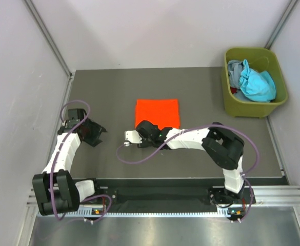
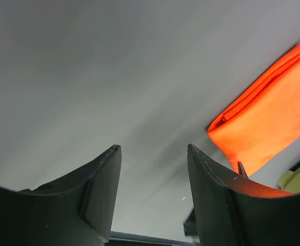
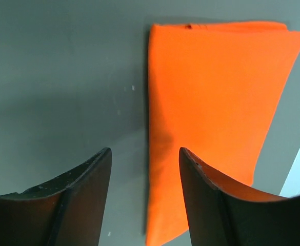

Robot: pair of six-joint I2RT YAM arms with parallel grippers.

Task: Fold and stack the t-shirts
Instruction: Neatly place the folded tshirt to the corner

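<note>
- Orange shirt lies folded into a flat rectangle on the middle of the table.
- Teal shirt and grey shirt sit bunched together in the bin at the far right corner.
- Right gripper hovers low over the table just beside the orange shirt's near left corner, fingers partly spread and holding nothing.
- Left gripper hangs over bare table well to the left of the orange shirt, fingers likewise partly spread and empty.
</note>
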